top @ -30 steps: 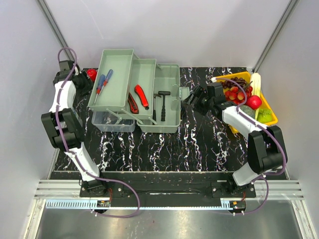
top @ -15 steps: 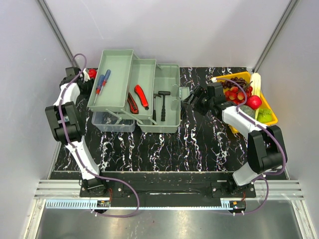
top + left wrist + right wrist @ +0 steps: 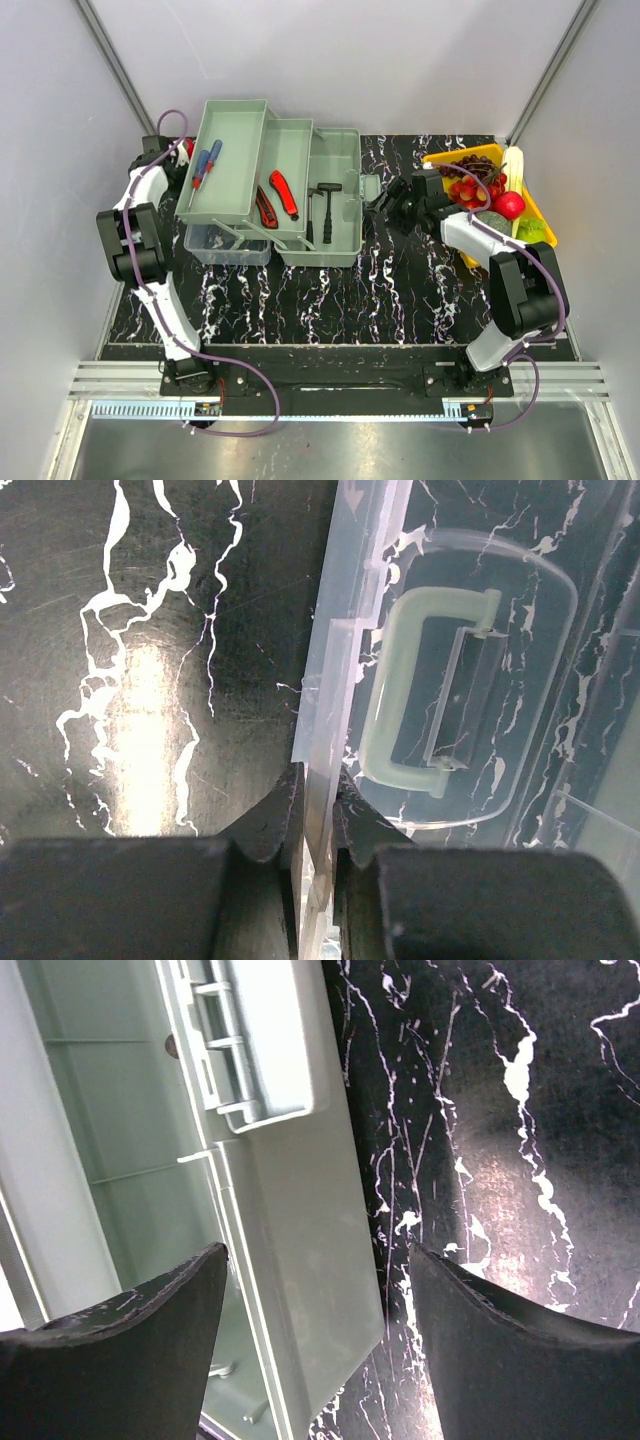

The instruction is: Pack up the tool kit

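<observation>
Finding the toolbox (image 3: 335, 215) at the back middle of the table (image 3: 350, 290), wide open, fold-out trays (image 3: 235, 165) stepping up to the left. Counting tools already stowed: screwdrivers (image 3: 207, 163) in the top tray, red cutters (image 3: 284, 195) in the middle one, hammer (image 3: 325, 205) down in the base. Judging loading mostly done. Leaving to do: folding the trays in, bringing the lid (image 3: 540, 730) over, latching. Seeing the left gripper (image 3: 318, 815) clenched tight on the thin rim of the clear lid, handle (image 3: 383, 695) just beside. Seeing the right gripper (image 3: 315, 1300) spread wide, straddling the box's right wall below the latch (image 3: 265, 1040), gripping nothing
</observation>
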Tool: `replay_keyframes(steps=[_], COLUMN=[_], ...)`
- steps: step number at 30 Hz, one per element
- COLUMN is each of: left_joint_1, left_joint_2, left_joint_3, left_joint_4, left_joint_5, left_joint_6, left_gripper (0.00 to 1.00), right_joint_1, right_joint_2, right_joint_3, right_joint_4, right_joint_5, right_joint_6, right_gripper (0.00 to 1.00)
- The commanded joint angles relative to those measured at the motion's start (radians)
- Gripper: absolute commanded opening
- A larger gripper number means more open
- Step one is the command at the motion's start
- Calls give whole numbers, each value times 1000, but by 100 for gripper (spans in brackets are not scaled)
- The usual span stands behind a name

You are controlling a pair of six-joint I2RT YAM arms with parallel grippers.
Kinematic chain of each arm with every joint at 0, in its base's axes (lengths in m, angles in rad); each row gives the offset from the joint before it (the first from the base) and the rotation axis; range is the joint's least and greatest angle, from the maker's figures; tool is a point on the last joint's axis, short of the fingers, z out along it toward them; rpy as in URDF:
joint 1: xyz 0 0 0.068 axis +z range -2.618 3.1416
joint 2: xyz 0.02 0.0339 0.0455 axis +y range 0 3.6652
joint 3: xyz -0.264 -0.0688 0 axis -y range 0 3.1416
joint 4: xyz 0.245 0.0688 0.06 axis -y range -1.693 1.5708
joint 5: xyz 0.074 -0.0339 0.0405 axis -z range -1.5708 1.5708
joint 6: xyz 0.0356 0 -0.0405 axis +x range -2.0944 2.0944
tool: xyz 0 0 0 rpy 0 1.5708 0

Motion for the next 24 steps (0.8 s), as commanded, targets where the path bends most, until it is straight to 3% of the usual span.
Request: replay_keyframes(steps=[1,15,21,24], left_joint_1=[-8,-63,-159,-222], left_joint_2=[-129,-282,-299,-308], left_joint_3=[43,132,235,270], left_joint_4=[22,-16,-73,-93], left_joint_5=[-147,-173,-306,-446], left_joint_6=[-39,-46,-29,-25], left_gripper=[0,0,0,0], right_joint_1=[-5,-5,1,10], right_joint_2=[5,63,156,190], right_joint_3=[-10,28,68,85], right_joint_4=[25,-66,-72,-67], right_joint_5=[41,140,138,123], right_joint_6=[44,52,58,70], right_gripper=[78,77,77,76])
